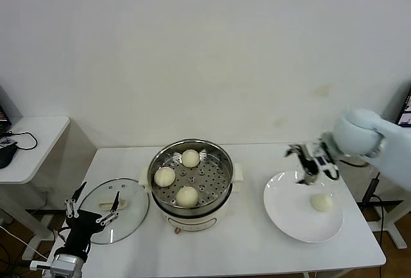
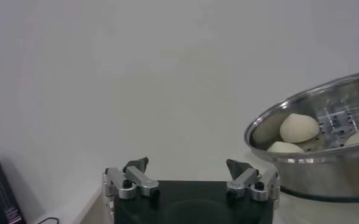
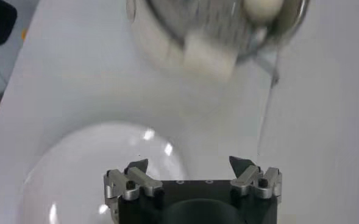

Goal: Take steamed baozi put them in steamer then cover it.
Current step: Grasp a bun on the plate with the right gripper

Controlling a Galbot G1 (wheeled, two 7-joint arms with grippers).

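The steel steamer (image 1: 221,162) on its cream base holds three baozi (image 1: 190,158) (image 1: 165,176) (image 1: 187,196) on the perforated tray. A fourth baozi (image 1: 321,202) lies on the white plate (image 1: 289,210) at the right. My right gripper (image 1: 313,164) is open and empty above the plate's far edge. The glass cover (image 1: 131,210) lies flat left of the steamer. My left gripper (image 1: 91,208) is open and empty over the cover's near left side. The left wrist view shows the steamer (image 2: 289,159) with baozi (image 2: 298,128) inside. The right wrist view shows the plate (image 3: 94,164) and steamer (image 3: 167,42).
A white side table (image 1: 32,140) with a black device and cable stands at the far left. The white wall runs behind the table. The table's front edge lies close below the plate and the cover.
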